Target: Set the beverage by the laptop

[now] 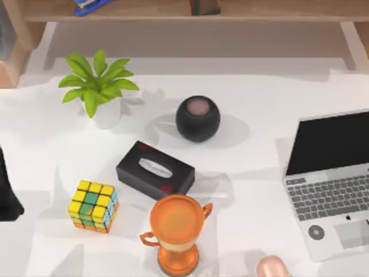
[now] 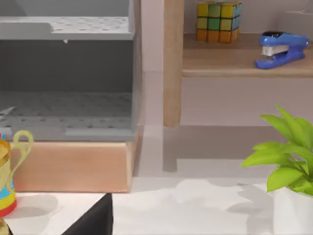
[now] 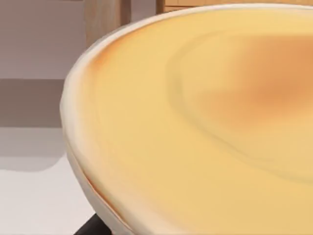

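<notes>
- The right wrist view sits close against a broad, pale orange-yellow rounded surface [image 3: 205,127] with a cream rim; what it belongs to cannot be told, and whether the right claw is wide, narrow or holding anything cannot be told either.
- At the counter's left edge in the top view a dark shape [image 1: 7,193] reaches in, part of the left arm; the state of the left claw cannot be told.
- A pinkish rounded object [image 1: 272,267] sits at the counter's front edge, just left of the laptop's front corner; what it is cannot be told.
- The laptop [image 1: 331,184] stands open at the counter's right edge, black screen up, grey keys and pale trackpad toward the front.
- An orange trophy cup [image 1: 176,234] with two handles stands at the front edge near the middle; its bowl looks empty from above.
- Just behind it lies a black tissue box [image 1: 154,170], set at an angle, with a white tissue in its slot.
- A Rubik's cube [image 1: 93,205] sits left of the trophy cup, close to the tissue box.
- A dark round speaker [image 1: 198,118] stands near the middle of the counter, behind the tissue box.
- A white pot holding a green plant [image 1: 99,86] stands toward the back left corner.
- The counter [image 1: 242,173] is white, with soft shadows.
- Behind it runs a wooden shelf [image 1: 277,10]; the left wrist view shows a blue stapler [image 2: 281,49] and a second colour cube [image 2: 218,20] on it, beside a grey perforated cabinet [image 2: 66,73].
</notes>
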### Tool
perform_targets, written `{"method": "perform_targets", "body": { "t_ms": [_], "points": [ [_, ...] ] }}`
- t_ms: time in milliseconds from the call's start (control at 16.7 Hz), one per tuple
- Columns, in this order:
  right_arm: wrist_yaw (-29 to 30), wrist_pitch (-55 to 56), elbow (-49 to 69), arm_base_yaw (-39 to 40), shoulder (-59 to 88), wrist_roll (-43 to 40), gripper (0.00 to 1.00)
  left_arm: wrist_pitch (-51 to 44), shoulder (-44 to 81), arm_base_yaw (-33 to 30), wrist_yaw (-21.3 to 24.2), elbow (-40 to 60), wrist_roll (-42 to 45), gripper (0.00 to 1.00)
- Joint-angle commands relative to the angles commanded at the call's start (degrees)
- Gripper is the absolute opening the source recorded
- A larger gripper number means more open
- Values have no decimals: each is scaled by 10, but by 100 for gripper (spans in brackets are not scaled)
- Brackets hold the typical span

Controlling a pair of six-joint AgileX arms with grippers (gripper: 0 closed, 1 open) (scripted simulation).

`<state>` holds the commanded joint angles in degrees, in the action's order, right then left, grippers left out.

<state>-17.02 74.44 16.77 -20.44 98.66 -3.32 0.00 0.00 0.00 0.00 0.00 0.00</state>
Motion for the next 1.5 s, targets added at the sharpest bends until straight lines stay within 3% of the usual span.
{"method": "perform_targets", "body": {
  "t_ms": [420,1500],
  "points": [
    [-24,-68,-8,-37,-125,-7,0,0,0,0,0,0,0,100],
    [-131,-398,-145,-120,-496,-35,0,0,0,0,0,0,0,100]
  ]
}}
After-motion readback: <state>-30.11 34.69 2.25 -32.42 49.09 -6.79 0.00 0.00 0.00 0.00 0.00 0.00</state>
